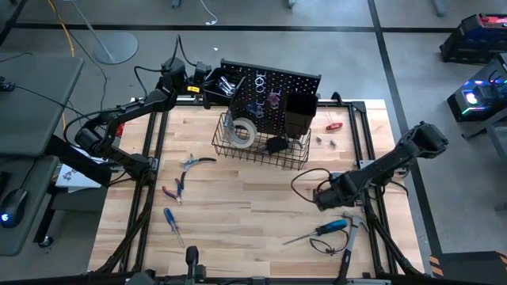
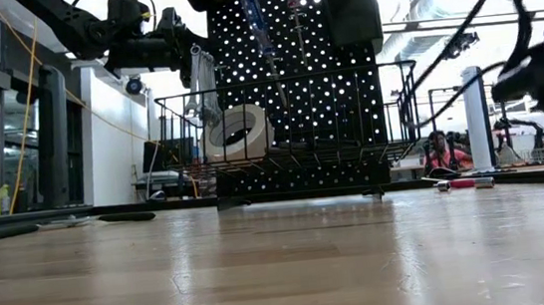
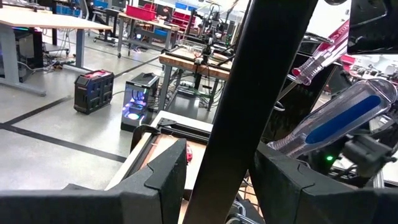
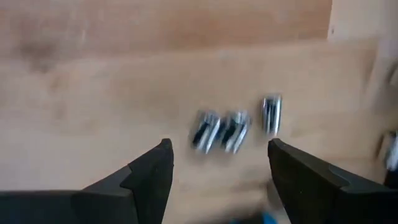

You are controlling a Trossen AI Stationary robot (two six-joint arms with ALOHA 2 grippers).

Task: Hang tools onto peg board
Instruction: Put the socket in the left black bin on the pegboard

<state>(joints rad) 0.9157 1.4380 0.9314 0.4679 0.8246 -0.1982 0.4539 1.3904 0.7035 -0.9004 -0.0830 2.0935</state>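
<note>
Up at the frame's top, my left gripper [image 1: 204, 81] sits part open beside the perforated black peg board [image 1: 273, 87]. My right gripper [image 1: 321, 194] hovers part open at the lower right, lining up shiny metal sockets [image 4: 233, 127] on pale wood.

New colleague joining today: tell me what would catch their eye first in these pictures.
The peg board stands upright at the table's far edge, with a white tape roll in its wire basket. The left gripper reaches in at the board's left end. Loose tools lie on the tabletop, including red-handled pliers.
</note>
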